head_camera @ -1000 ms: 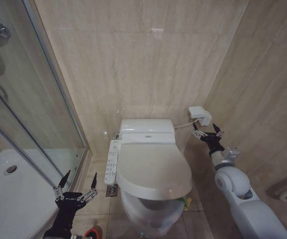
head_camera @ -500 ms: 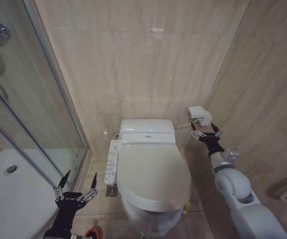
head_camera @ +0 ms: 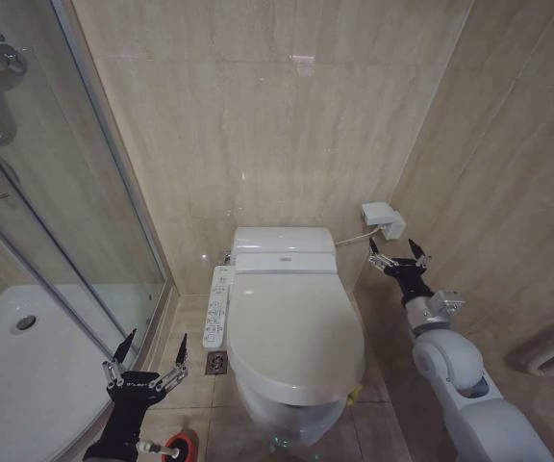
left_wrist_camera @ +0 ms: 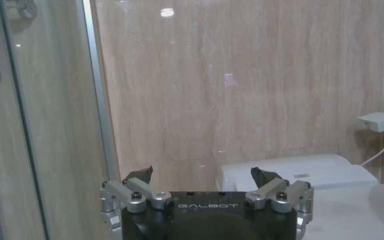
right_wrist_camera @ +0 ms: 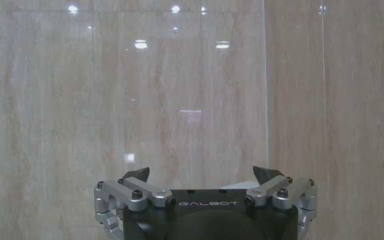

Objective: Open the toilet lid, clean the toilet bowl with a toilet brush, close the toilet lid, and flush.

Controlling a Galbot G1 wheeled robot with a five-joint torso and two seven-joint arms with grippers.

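The toilet lid (head_camera: 291,332) lies flat down over the toilet bowl (head_camera: 291,419), whose front curve shows below it. In the left wrist view the lid's (left_wrist_camera: 379,200) edge appears beside the tank (left_wrist_camera: 292,172). The toilet brush's red cup holder (head_camera: 179,448) stands on the floor at the bottom edge, just below my left gripper (head_camera: 152,348), which hangs open and empty left of the toilet; its jaws (left_wrist_camera: 202,175) stand spread. My right gripper (head_camera: 397,252) is open and empty, raised right of the tank and facing the tiled wall (right_wrist_camera: 202,172).
A white button panel (head_camera: 217,306) runs along the toilet's left side. A white wall box (head_camera: 383,219) with a cable sits just above the right gripper. The glass shower door (head_camera: 85,212) and shower tray (head_camera: 27,366) bound the left; a floor drain (head_camera: 216,362) lies between.
The lid has dropped from slightly raised to fully down over the bowl. The head view has shifted a little. Both grippers stay open and nearly in place.
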